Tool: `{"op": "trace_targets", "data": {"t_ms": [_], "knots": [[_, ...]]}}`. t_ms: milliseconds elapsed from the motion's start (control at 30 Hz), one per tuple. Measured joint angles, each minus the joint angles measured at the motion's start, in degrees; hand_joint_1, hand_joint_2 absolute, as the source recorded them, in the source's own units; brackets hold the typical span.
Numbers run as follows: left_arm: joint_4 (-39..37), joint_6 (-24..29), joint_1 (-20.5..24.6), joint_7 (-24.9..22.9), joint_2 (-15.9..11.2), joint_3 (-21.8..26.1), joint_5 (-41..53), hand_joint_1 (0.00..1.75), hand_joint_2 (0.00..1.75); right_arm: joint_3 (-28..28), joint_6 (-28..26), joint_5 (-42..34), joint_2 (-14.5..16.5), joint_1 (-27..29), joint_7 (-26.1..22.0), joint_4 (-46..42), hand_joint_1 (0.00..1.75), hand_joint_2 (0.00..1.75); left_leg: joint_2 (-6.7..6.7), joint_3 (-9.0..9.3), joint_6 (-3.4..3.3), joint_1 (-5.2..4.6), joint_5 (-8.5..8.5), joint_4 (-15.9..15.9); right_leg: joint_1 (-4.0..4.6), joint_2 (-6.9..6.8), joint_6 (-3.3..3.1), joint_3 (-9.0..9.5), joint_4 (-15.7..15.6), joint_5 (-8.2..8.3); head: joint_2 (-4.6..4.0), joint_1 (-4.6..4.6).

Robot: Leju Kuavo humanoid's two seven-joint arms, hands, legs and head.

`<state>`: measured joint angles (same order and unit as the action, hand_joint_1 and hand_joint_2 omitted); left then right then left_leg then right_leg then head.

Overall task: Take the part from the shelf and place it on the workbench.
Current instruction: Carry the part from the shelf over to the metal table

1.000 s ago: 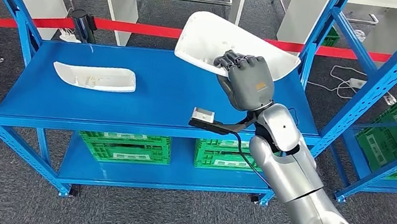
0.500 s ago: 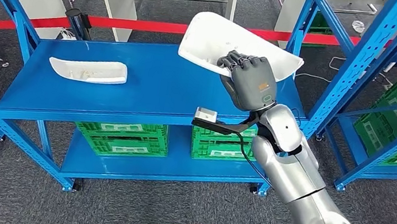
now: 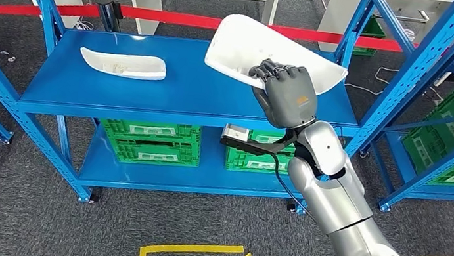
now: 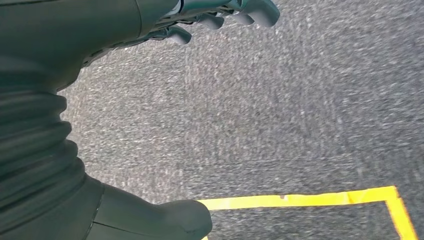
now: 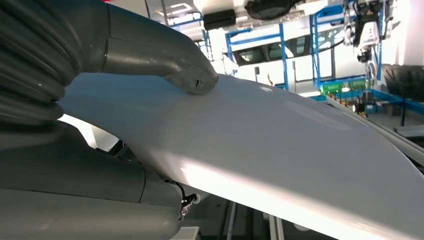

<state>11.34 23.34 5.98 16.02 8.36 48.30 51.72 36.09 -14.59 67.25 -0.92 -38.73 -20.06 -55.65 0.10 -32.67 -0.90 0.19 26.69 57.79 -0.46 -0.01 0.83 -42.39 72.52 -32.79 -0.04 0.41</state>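
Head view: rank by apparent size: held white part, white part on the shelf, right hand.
1. held white part, though it sits nearer the camera
2. right hand
3. white part on the shelf, close to 2, unsure

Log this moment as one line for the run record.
phase: carrying | right hand: holds white part raised above blue shelf | left hand: empty, over floor | second white part: on shelf | placement: not done
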Motion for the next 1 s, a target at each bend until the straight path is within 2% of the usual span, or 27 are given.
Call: {"op": "trace_targets", "data": {"t_ms": [33, 67, 100, 133, 167, 200, 233, 267, 333, 367, 400, 433, 467, 500, 533, 567, 600, 633, 700, 733, 767, 833, 867, 900, 967, 1000], "knots": [[-0.01, -0.01, -0.02, 0.00, 0.01, 0.01, 0.01, 0.00, 1.75, 0.00, -0.01, 0.00, -0.03, 0.18, 0.01, 0.00, 1.75, 1.75, 0.00, -0.83, -0.03, -0.05, -0.51, 0.18, 0.02, 0.00, -0.04, -0.03, 2.02, -0.31, 0.00, 0.00], [-0.01, -0.01, -0.04, 0.00, 0.01, 0.01, 0.01, 0.00, 1.75, 0.00, -0.01, 0.00, -0.05, 0.34, 0.02, 0.00, 1.75, 1.75, 0.00, -1.66, 0.00, -0.09, -0.98, 0.40, 0.06, 0.01, -0.17, 0.95, 2.03, 0.50, 0.00, 0.01], [-0.02, -0.01, -0.05, 0.00, 0.01, 0.02, 0.02, 0.00, 1.75, 0.00, -0.01, 0.00, -0.07, 0.43, 0.02, -0.01, 1.75, 1.75, -0.02, -2.43, 0.07, -0.12, -1.40, 0.66, 0.12, 0.01, -0.40, 2.97, -0.03, 1.93, 0.00, 0.02], [-0.02, -0.01, -0.04, 0.00, 0.02, 0.02, 0.02, 0.00, 1.75, 0.00, -0.01, 0.00, -0.07, 0.42, 0.02, -0.04, 1.75, 1.75, -0.03, -3.06, 0.18, -0.15, -1.77, 0.92, 0.25, 0.01, -0.75, 5.76, -3.65, 3.04, 0.00, 0.02], [-0.02, 0.00, -0.03, 0.00, 0.06, 0.02, 0.02, 0.00, 1.75, 0.00, -0.01, 0.01, -0.07, 0.35, 0.04, -0.11, 1.75, 1.75, -0.06, -3.63, 0.37, -0.24, -2.13, 1.15, 0.42, 0.01, -1.14, 8.68, -7.85, 3.31, 0.00, 0.01], [-0.02, 0.01, -0.02, 0.00, 0.08, 0.02, 0.07, 0.00, 1.75, 0.00, -0.01, -0.01, -0.07, 0.30, 0.10, -0.20, 1.75, 1.75, -0.06, -3.97, 0.65, -0.28, -2.52, 1.25, 0.60, 0.01, -1.42, 10.76, -11.07, 3.27, 0.00, 0.00], [-0.02, 0.01, -0.01, 0.00, 0.11, 0.02, 0.13, 0.00, 1.75, 0.00, 0.00, -0.02, -0.07, 0.23, 0.18, -0.29, 1.75, 1.75, -0.06, -4.17, 0.97, -0.26, -2.92, 1.28, 0.79, 0.02, -1.63, 11.95, -13.18, 2.88, 0.00, 0.03], [-0.02, 0.01, 0.01, -0.01, 0.13, 0.02, 0.20, 0.00, 1.75, 0.00, 0.01, -0.03, -0.09, 0.20, 0.26, -0.35, 1.75, 1.75, -0.06, -4.28, 1.33, -0.23, -3.37, 1.18, 0.95, 0.03, -1.76, 12.21, -14.03, 2.72, 0.00, 0.07], [-0.03, 0.01, -0.03, -0.03, 0.08, 0.02, 0.30, 0.00, 1.75, 0.00, 0.03, -0.11, -0.13, 0.14, 0.33, -0.37, 1.75, 1.75, -0.10, -4.56, 2.08, -0.15, -3.75, 1.15, 0.78, -0.08, -2.16, 11.70, -14.49, 3.75, 0.00, 0.16], [-0.04, 0.01, -0.05, -0.07, 0.05, 0.02, 0.32, 0.00, 1.75, 0.00, 0.09, -0.23, -0.15, 0.10, 0.34, -0.38, 1.75, 1.75, -0.15, -4.98, 2.40, -0.12, -2.80, 1.83, 0.59, -0.17, -2.50, 11.35, -14.76, 4.41, 0.00, 0.10], [-0.05, 0.01, -0.06, -0.11, 0.02, 0.02, 0.35, 0.00, 1.75, 0.00, 0.28, -0.39, -0.15, 0.03, 0.34, -0.38, 1.75, 1.75, -0.19, -5.63, 2.72, -0.06, -0.84, 3.56, 0.38, -0.26, -2.79, 10.86, -15.04, 5.14, 0.00, 0.03], [-0.05, 0.01, -0.04, -0.15, -0.01, 0.02, 0.37, 0.00, 1.75, 0.00, 0.55, -0.57, -0.15, -0.05, 0.33, -0.37, 1.75, 1.75, -0.22, -6.48, 2.99, 0.10, 1.88, 6.34, 0.31, -0.31, -2.97, 10.22, -15.10, 5.79, 0.00, -0.02], [-0.05, 0.01, 0.00, -0.19, -0.01, 0.02, 0.39, 0.00, 1.75, 0.00, 0.83, -0.72, -0.15, -0.09, 0.32, -0.37, 1.75, 1.75, -0.21, -7.35, 3.28, 0.21, 4.60, 9.85, 0.29, -0.29, -3.10, 9.44, -15.09, 6.41, 0.00, -0.09], [-0.05, 0.01, 0.02, -0.20, -0.02, 0.02, 0.40, 0.00, 1.75, 0.00, 1.09, -0.79, -0.15, -0.11, 0.28, -0.35, 1.75, 1.75, -0.20, -7.99, 3.56, 0.31, 6.45, 13.28, 0.28, -0.29, -3.08, 8.60, -15.03, 7.03, 0.00, -0.10], [-0.04, 0.01, 0.04, -0.20, -0.03, 0.02, 0.41, 0.00, 1.75, 0.00, 1.18, -0.83, -0.15, -0.11, 0.26, -0.34, 1.75, 1.75, -0.20, -8.12, 3.77, 0.39, 6.99, 15.68, 0.27, -0.30, -3.02, 7.74, -14.95, 7.64, 0.00, -0.10], [-0.03, 0.01, 0.04, -0.19, -0.04, 0.02, 0.43, 0.00, 1.75, 0.00, 1.11, -0.82, -0.15, -0.12, 0.26, -0.33, 1.75, 1.75, -0.20, -7.46, 3.90, 0.44, 6.30, 16.45, 0.24, -0.31, -2.89, 6.87, -14.85, 8.25, 0.00, -0.11], [-0.02, 0.01, 0.06, -0.14, -0.04, 0.02, 0.47, 0.00, 1.75, -0.01, 0.95, -0.81, -0.16, -0.16, 0.28, -0.33, 1.75, 1.75, -0.19, -5.88, 3.95, 0.50, 4.84, 15.33, 0.20, -0.33, -2.73, 6.03, -14.73, 8.84, 0.00, -0.11], [0.00, 0.01, 0.10, -0.08, -0.04, 0.02, 0.54, 0.00, 1.75, -0.02, 0.69, -0.79, -0.16, -0.21, 0.34, -0.33, 1.75, 1.75, -0.19, -3.34, 3.94, 0.56, 3.45, 12.41, 0.17, -0.33, -2.53, 5.30, -14.57, 9.40, 0.00, -0.11], [0.02, 0.00, 0.28, 0.01, -0.02, 0.01, 0.76, 0.00, 1.75, -0.10, 0.00, -0.62, -0.22, -0.28, 0.70, -0.39, 1.75, 1.75, -0.29, 2.47, 3.54, 0.45, 3.41, 4.63, 0.25, -0.37, -1.95, 4.24, -14.23, 10.35, 0.00, -0.10], [0.02, -0.01, 0.37, 0.03, -0.02, 0.01, 0.89, 0.00, 1.75, -0.15, -0.39, -0.44, -0.26, -0.27, 0.99, -0.45, 1.75, 1.75, -0.36, 4.17, 3.14, 0.32, 4.05, 1.83, 0.31, -0.40, -1.61, 3.99, -14.13, 10.83, 0.00, -0.09], [0.02, -0.02, 0.42, 0.02, -0.01, 0.00, 0.98, 0.00, 1.75, -0.20, -0.74, -0.15, -0.31, -0.18, 1.32, -0.55, 1.75, 1.75, -0.42, 4.80, 2.63, 0.11, 4.62, 0.38, 0.33, -0.43, -1.24, 3.84, -14.19, 11.31, 0.00, -0.07], [0.02, -0.03, 0.41, -0.02, 0.03, 0.00, 1.09, 0.00, 1.75, -0.34, -1.16, 0.54, -0.55, 0.29, 1.93, -0.80, 1.75, 1.75, -0.32, 4.03, 1.46, 0.01, 4.00, 0.01, 0.16, -0.40, -0.49, 3.68, -14.32, 11.96, 0.00, -0.10], [0.02, -0.04, 0.41, -0.07, 0.04, 0.00, 1.14, 0.00, 1.75, -0.50, -1.24, 0.87, -0.73, 0.65, 2.15, -0.96, 1.75, 1.75, -0.21, 3.67, 0.86, 0.05, 3.45, -0.03, 0.06, -0.33, -0.12, 3.34, -13.79, 11.12, 0.00, -0.08], [0.03, -0.05, 0.42, -0.11, 0.04, 0.00, 1.17, 0.00, 1.75, -0.73, -1.30, 1.18, -0.93, 1.03, 2.31, -1.14, 1.75, 1.75, -0.07, 3.18, 0.35, 0.15, 2.79, -0.11, -0.04, -0.25, 0.22, 2.73, -12.30, 9.23, 0.00, -0.05], [0.05, -0.07, 0.43, -0.19, 0.01, 0.00, 1.22, 0.00, 1.75, -1.30, -1.40, 1.66, -1.19, 1.68, 2.41, -1.49, 1.75, 1.75, 0.07, 1.70, -0.22, 0.17, 1.38, -0.07, -0.13, -0.15, 0.74, 0.68, -5.80, 3.29, 0.00, 0.06], [0.06, -0.08, 0.41, -0.20, 0.00, 0.00, 1.22, 0.00, 1.75, -1.51, -1.45, 1.87, -1.27, 2.00, 2.42, -1.62, 1.75, 1.75, 0.08, 0.80, -0.28, 0.14, 0.69, 0.00, -0.15, -0.13, 0.89, -0.24, -1.89, 1.00, 0.00, 0.08]]}}
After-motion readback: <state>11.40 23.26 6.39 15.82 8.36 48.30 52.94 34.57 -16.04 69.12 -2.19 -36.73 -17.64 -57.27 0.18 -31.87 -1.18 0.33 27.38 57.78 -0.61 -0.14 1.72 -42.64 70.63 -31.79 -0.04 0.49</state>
